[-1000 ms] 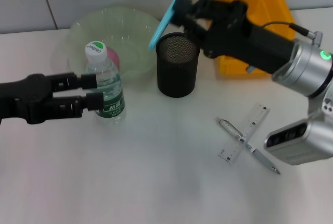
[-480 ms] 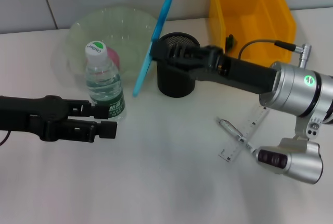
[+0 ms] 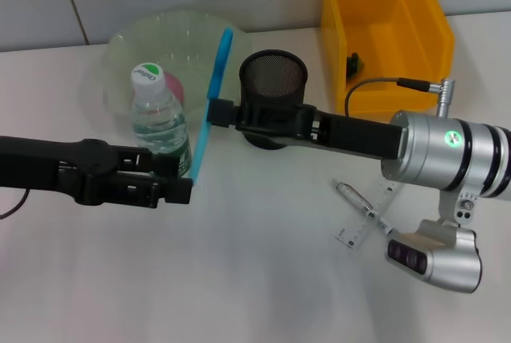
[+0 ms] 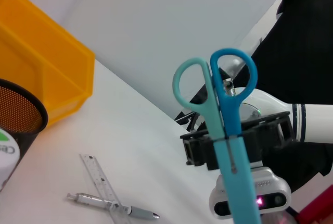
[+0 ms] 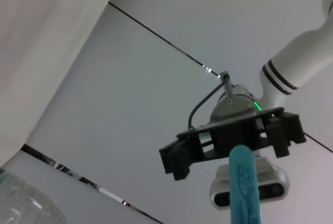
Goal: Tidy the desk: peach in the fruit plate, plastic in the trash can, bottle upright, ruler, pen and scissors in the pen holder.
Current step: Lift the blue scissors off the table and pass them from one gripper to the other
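White desk (image 3: 263, 279): right gripper (image 3: 214, 113) clamps the blue scissors (image 3: 209, 116) mid-length, left of the mesh pen holder (image 3: 272, 96), apparently for handover. Left gripper (image 3: 185, 179) meets the lower tip; grip state: cannot tell.

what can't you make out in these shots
Peach: head view, mostly hidden behind the bottle.
Scissors blades: left wrist view, cut off by the bottom edge, below the right gripper clamping them.
Black thing in the bin: head view, too small to identify.
Left gripper: head view, unclear whether it touches the scissors.
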